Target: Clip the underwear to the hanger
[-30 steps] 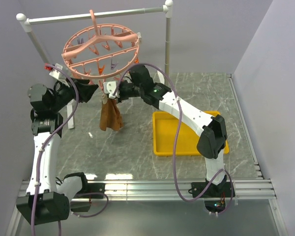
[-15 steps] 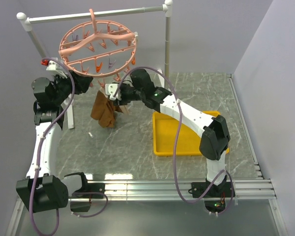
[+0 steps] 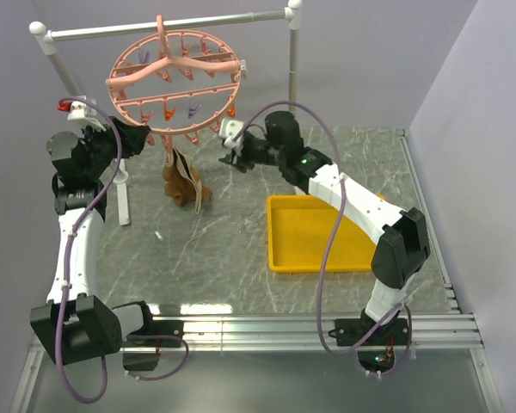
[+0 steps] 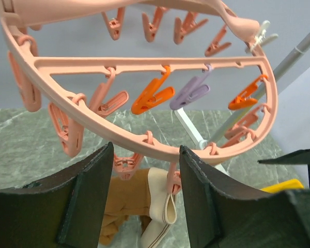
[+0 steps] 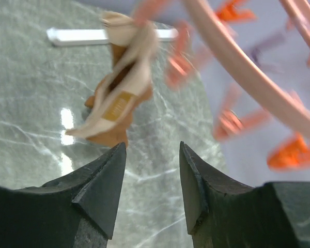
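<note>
One clip (image 4: 172, 182) holds the underwear (image 3: 182, 182) on the hanger (image 4: 134, 62).
Over the bench (image 3: 241, 249) the rail (image 3: 163, 27) carries the hanger, which looks free to swing; the underwear hangs bunched below the hanger's near rim, its tan waistband (image 4: 157, 204) pinched in that single pink clip; I cannot tell whether its lower end touches the bench; the left hand (image 4: 144, 154) sits at the rim just above the clip, fingers spread, the rim crossing the gap unpinched, the cloth just below; the right hand (image 5: 151, 150) is spread on nothing, the underwear ahead of it and apart. Likely trouble: a finger nudging the rim while backing away would rock the hanger, and so narrow a bite may slip; one clip alone also leaves the garment sagging.
</note>
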`<state>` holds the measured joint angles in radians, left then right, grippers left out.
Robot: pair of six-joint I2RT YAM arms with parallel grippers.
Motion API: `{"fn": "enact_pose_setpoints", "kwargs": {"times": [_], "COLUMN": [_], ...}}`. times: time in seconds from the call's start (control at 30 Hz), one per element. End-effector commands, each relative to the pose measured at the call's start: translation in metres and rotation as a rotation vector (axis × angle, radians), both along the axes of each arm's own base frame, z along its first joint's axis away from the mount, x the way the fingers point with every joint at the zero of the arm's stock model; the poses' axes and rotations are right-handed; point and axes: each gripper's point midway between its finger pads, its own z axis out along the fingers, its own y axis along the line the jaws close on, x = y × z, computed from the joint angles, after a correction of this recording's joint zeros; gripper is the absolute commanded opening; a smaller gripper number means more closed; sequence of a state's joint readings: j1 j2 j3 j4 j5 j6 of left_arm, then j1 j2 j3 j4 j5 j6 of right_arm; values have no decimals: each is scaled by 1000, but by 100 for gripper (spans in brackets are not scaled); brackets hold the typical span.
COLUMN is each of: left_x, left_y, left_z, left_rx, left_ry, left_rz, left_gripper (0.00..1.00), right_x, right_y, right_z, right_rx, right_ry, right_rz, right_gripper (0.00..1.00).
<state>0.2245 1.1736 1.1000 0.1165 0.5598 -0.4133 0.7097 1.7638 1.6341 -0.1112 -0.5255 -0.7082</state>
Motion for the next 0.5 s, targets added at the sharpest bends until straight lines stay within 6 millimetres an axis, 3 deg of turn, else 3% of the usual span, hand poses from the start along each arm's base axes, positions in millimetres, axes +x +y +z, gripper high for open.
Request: {"fn": "enact_pose_setpoints", "kwargs": {"times": [0.0, 0.03, 0.2, 0.3, 0.47], "left_x": [-4, -5, -18, -28, -50], "left_y": [1, 1, -9, -17, -28], "left_z": [36, 37, 39, 42, 44], "left_rx": [-5, -9, -49, -57, -67], "left_ry": [-110, -113, -128, -143, -169], "left_rz": [-9, -18, -120, -177, -286], "left_gripper": [59, 59, 59, 58, 59], "right_x": [3, 6, 21, 29, 27], "right_y": [-22, -25, -38, -37, -29], "right_z": [48, 60, 79, 88, 99], "right_rx": [188, 226, 335, 380, 407], "right_ry": [96, 90, 164, 198, 230], "right_rz": [-37, -37, -97, -82, -31], "right_gripper": [52, 52, 48, 47, 48]}}
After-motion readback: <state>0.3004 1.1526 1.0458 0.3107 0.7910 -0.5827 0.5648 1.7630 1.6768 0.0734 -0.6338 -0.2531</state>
